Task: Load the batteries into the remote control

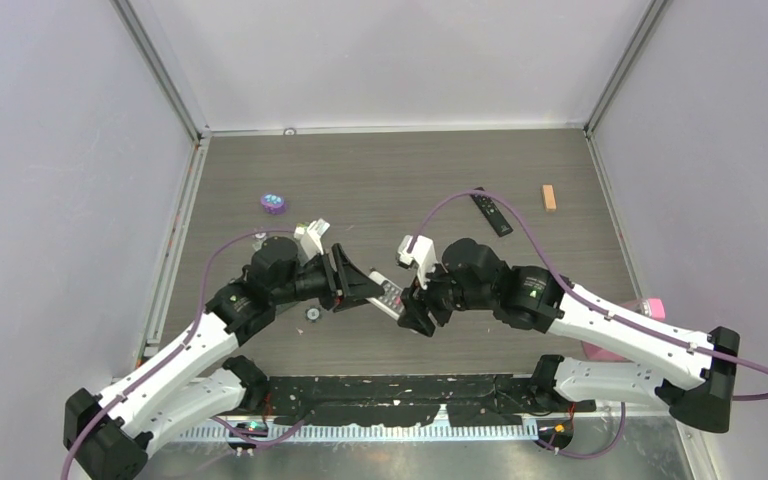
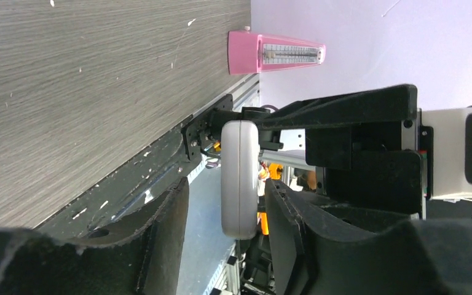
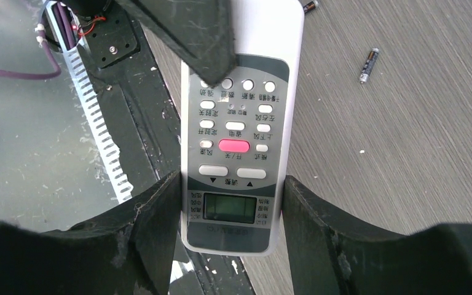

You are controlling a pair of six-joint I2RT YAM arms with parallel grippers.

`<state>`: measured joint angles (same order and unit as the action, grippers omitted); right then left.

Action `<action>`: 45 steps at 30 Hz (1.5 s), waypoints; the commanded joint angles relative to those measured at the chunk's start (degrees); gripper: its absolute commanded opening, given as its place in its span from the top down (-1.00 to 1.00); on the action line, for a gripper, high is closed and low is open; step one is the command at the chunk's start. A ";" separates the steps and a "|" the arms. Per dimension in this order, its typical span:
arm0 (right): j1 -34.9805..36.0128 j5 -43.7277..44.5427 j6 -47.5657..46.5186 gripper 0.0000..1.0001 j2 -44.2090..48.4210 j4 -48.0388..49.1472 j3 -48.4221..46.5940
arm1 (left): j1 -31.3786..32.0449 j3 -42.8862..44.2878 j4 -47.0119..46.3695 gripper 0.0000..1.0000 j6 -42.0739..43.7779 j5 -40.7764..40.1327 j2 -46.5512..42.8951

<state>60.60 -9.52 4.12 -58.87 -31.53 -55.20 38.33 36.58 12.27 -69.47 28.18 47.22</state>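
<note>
Both end effectors meet above the table [image 1: 290, 170]. Left end effector [image 1: 362, 286] straddles one end of the remote [image 1: 388, 296], released, with a gap at each finger. Right end effector [image 1: 412, 308] grasps the remote's display end, buttons facing its camera. Battery [image 3: 366, 66] lies on the table right of the remote, apart; second battery [image 3: 310, 6] is cut off at the picture's edge.

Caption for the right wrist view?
The right tool grips the white remote, buttons facing camera; a battery lies on the table.

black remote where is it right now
In the top view, the black remote lies on the far right part of the table, just left of the small orange block.
</note>
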 commanded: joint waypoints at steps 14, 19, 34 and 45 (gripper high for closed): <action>1.59 -0.11 2.18 -0.33 3.69 6.63 -1.55 | 1.28 -6.90 -17.60 1.00 -16.05 3.22 -3.58; 7.00 7.63 1.07 -0.53 12.54 12.50 3.07 | 2.00 -13.34 -20.69 1.00 -31.21 -1.50 -10.38; 35.34 47.21 -38.78 -0.40 9.54 33.22 15.09 | 2.05 -8.95 13.15 1.00 -36.52 -16.98 -26.39; 35.87 53.70 -55.95 -0.13 3.80 58.05 23.91 | 2.04 -10.01 12.18 1.00 -37.14 -14.66 -27.34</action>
<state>96.27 40.75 -44.69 -54.41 14.22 -32.32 40.14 25.39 25.34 -106.10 12.64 20.23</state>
